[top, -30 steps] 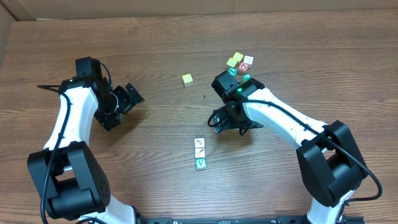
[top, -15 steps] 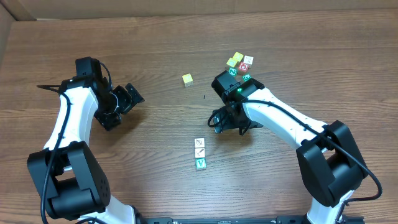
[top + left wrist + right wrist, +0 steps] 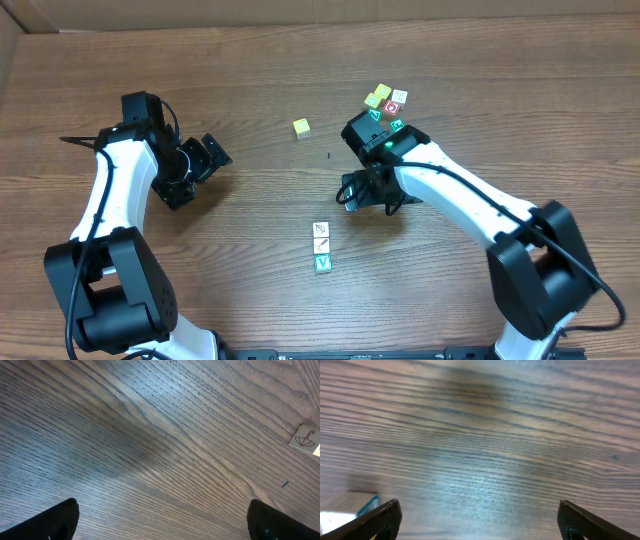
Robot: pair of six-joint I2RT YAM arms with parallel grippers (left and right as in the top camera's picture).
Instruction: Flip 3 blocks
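Reads as a white "V" on the teal-green block (image 3: 322, 263) – and shows a small reddish-brown umbrella drawing on a pale-faced cube (image 3: 303, 440) – with marks on the other cubes too small to make out.

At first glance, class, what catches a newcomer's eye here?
Two white arms dominate: the left arm at the left of the table, the right arm stretched toward the middle, both jaws open. Near centre, three blocks lie in a row, two white and one teal-green. A cluster of cubes sits just beyond the right arm, a lone yellow cube left of it.
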